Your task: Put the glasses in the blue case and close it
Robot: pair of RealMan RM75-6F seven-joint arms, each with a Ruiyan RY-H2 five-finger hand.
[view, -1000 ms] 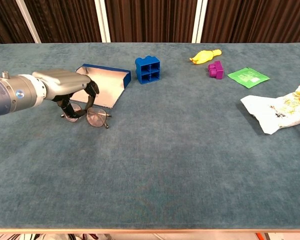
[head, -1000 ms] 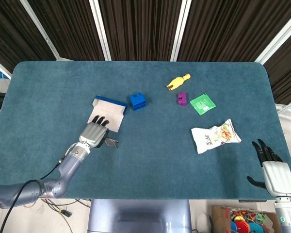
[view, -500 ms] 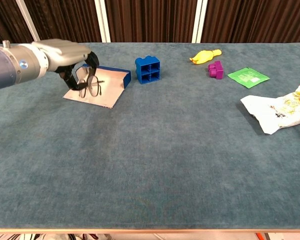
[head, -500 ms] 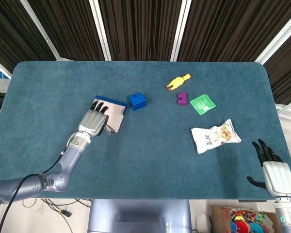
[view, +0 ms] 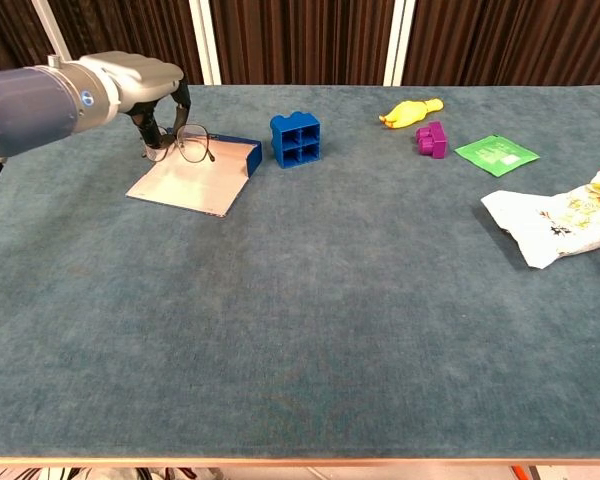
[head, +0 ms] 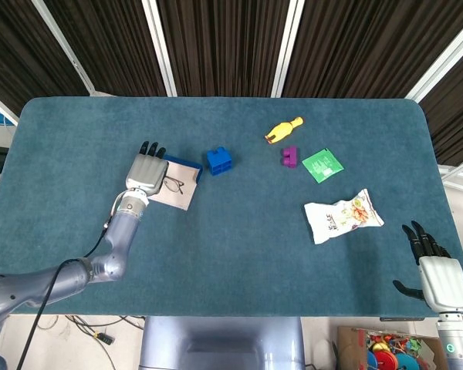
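Observation:
The blue case (head: 179, 183) (view: 204, 170) lies open on the table's left half, pale lining up, its blue tray toward the blue brick. My left hand (head: 145, 171) (view: 140, 82) hangs above the case's far end and holds the thin-framed glasses (head: 172, 184) (view: 190, 144) by one side, so the lenses dangle over the pale lining. In the chest view the glasses look lifted clear of the lining. My right hand (head: 438, 274) waits at the near right table edge, fingers spread, holding nothing.
A blue toy brick (head: 220, 159) (view: 296, 138) stands just right of the case. Farther right are a yellow toy (head: 282, 129), a purple block (head: 289, 157), a green packet (head: 322, 165) and a white snack bag (head: 343, 216).
My left hand has picked the glasses off the table in front of the case, then carried them up and away over the open case to its far end. The right hand stayed still.

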